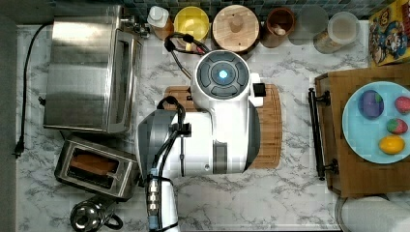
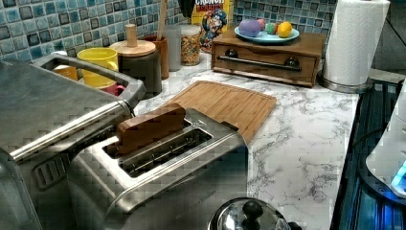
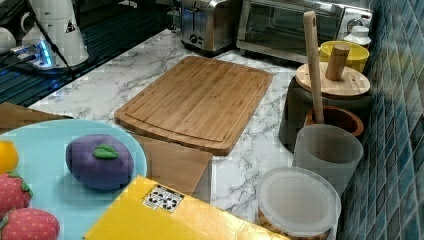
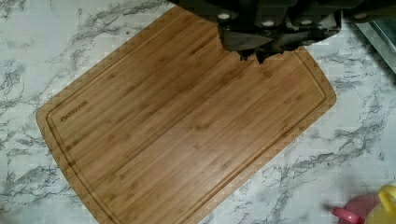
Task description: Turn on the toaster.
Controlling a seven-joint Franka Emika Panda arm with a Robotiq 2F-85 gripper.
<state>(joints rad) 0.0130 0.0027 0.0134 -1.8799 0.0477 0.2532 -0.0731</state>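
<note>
Toaster point(image 1: 96, 166) stood at the top view's lower left, well apart from the hand point(image 4: 261, 51) above the cutting board point(image 4: 187, 121); the hand's opening could not be told.

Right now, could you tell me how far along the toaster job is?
Nothing looks done: the brown bread slice stands high out of the small stainless-steel pop-up toaster. In hand: the white arm hangs above the bamboo cutting board, away from the toaster. Left: reaching it and switching it on.
</note>
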